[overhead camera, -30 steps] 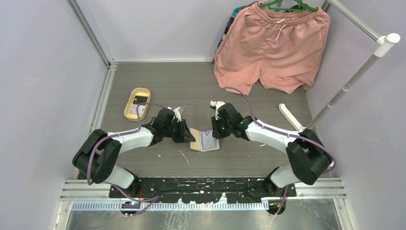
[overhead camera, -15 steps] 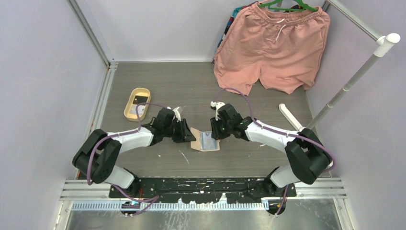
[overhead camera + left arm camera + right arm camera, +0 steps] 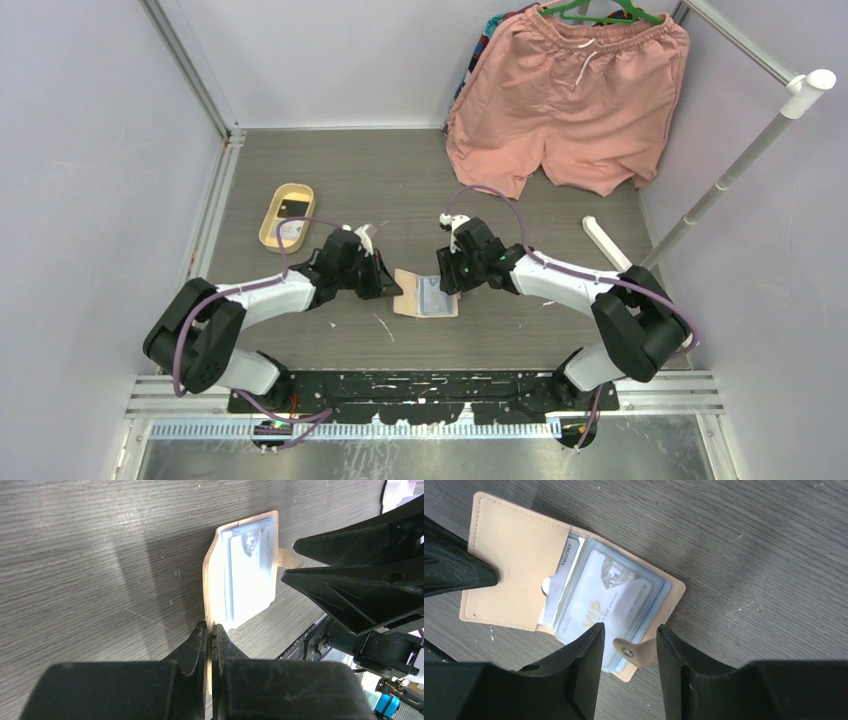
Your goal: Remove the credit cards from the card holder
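The beige card holder lies open on the grey table between both arms. Pale blue-grey credit cards sit in its clear sleeves, the top one printed "VIP"; another card pokes from the beige flap's pocket. My left gripper is shut on the edge of the holder's left flap, which stands nearly on edge. My right gripper is open just above the holder's right side, its fingers either side of the snap tab without touching it. From above, the left gripper and right gripper flank the holder.
An oval cream-yellow tray with a dark card in it sits at the back left. Pink shorts hang at the back right beside a white pole. A white bar lies on the table at the right.
My left gripper has shut on the holder's left flap. My right gripper has opened wider over the snap tab. The holder has shifted slightly left.
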Tool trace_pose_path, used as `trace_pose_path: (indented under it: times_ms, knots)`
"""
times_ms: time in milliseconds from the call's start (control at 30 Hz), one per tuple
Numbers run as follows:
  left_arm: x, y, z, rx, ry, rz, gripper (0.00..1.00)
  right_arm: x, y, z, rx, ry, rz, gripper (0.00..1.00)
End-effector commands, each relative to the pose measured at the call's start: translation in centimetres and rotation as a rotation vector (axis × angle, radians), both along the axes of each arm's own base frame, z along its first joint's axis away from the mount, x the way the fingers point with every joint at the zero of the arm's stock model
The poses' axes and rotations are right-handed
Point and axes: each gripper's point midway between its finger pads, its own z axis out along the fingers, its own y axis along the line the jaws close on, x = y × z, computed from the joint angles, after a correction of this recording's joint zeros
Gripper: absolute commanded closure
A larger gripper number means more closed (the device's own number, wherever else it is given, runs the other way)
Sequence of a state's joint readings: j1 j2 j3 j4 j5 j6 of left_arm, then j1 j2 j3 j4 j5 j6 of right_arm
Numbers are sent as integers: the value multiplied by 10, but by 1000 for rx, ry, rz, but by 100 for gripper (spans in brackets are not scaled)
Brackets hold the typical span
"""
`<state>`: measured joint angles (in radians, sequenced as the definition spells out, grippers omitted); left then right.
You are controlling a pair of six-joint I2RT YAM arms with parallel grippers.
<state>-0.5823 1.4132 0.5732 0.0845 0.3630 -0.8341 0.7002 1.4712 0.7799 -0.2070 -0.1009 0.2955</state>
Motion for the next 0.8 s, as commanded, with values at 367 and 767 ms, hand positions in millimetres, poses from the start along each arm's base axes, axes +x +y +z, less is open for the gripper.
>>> trace_pose_path:
  times_ms: [367,767]
  knots:
    - [1,1,-19,-21,-15,33,100,22,20,114,135,-138,-36,41]
    - [7,28,-44,79,4,206,100,7,55,61,289,107,-101,42]
